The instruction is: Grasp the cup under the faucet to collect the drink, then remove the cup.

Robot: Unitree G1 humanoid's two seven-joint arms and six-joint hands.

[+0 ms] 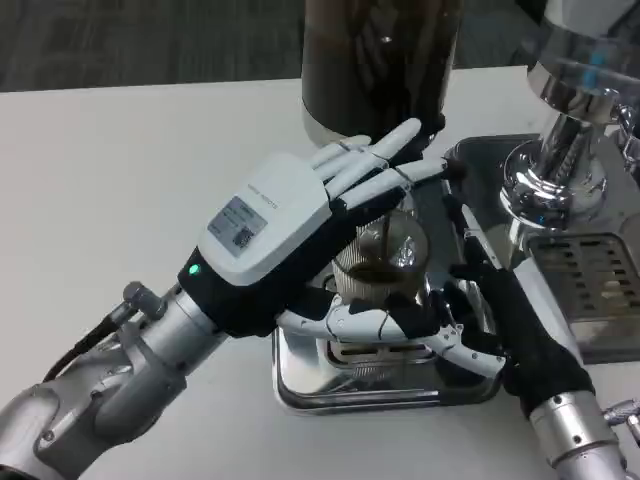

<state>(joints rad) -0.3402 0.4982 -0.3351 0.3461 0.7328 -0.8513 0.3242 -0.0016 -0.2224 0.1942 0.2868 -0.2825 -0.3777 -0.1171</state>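
Cup (385,262) (dark drink inside) on tray (300,385), beneath left hand (300,215) fingers, right hand (440,325) open beside its base.

On the white back of the left hand (290,215) we see a small line of dark lettering and, below it, a pale blue label (238,226) carrying a square code and fine print, all too small and blurred for us to read. We find no other text.
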